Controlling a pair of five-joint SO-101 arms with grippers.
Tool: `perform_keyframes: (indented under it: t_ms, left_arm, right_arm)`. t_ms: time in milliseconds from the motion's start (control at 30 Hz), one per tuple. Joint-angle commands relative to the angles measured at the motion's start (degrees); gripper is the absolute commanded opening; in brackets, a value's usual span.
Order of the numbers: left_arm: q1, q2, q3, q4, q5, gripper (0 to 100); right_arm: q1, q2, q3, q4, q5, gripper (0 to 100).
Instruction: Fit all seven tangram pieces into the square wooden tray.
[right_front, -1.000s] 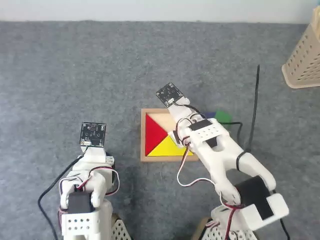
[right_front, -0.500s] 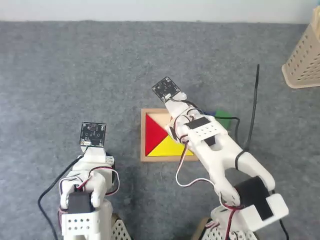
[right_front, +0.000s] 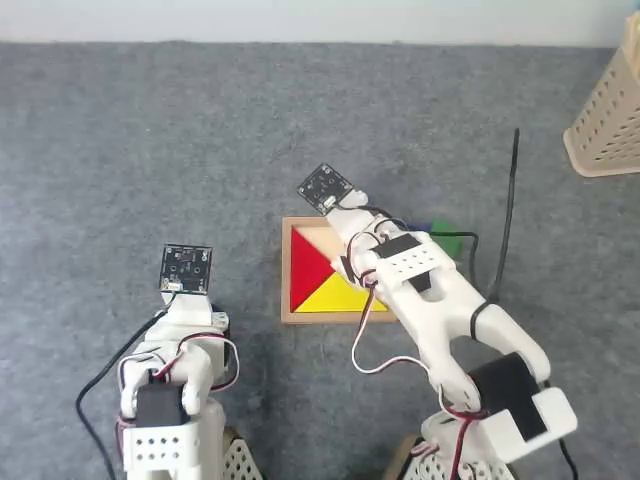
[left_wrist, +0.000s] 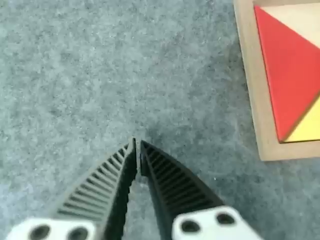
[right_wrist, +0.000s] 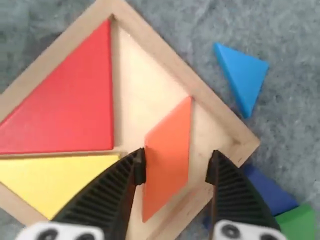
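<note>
The right arm's jaws stand spread over the square wooden tray, straddling the orange parallelogram piece. This is probably to seat it beside the large red triangle and large yellow triangle. The parallelogram lies flat at lower centre of the right wrist frame, close against one jaw and apart from the other. The left arm's jaws are pressed together over the grey tabletop, apparently idle.

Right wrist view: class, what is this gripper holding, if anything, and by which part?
Nothing is gripped. The right gripper straddles the orange parallelogram lying in the tray: one finger meets a long edge, the other stands clear.
</note>
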Motion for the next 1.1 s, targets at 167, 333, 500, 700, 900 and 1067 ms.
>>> perform_keyframes:
  t_ms: [167, 333, 500, 700, 900, 1067]
  left_arm:
    - [0.26, -1.05, -0.57, 0.35, -0.09, 2]
    - [0.26, -1.05, -0.57, 0.35, -0.09, 2]
    - [0.26, -1.05, -0.57, 0.35, -0.09, 2]
    - [0.26, -1.05, -0.57, 0.35, -0.09, 2]
    - [0.26, -1.05, -0.57, 0.35, -0.09, 2]
    - [0.26, -1.05, -0.57, 0.35, -0.09, 2]
  right_arm:
    - [4.00, -5.32, -1.93, 4.09, -3.52, 20.3]
    - [7.43, -6.99, -1.93, 5.93, -13.10, 3.8]
    - [7.16, -6.90, -1.85, 5.58, -13.36, 3.4]
    - [7.16, -4.44, -1.93, 4.35, -13.10, 3.4]
    - [6.46, 3.03, -6.51, 2.59, -12.92, 3.4]
    - [6.46, 7.34, -11.69, 2.59, -12.92, 3.4]
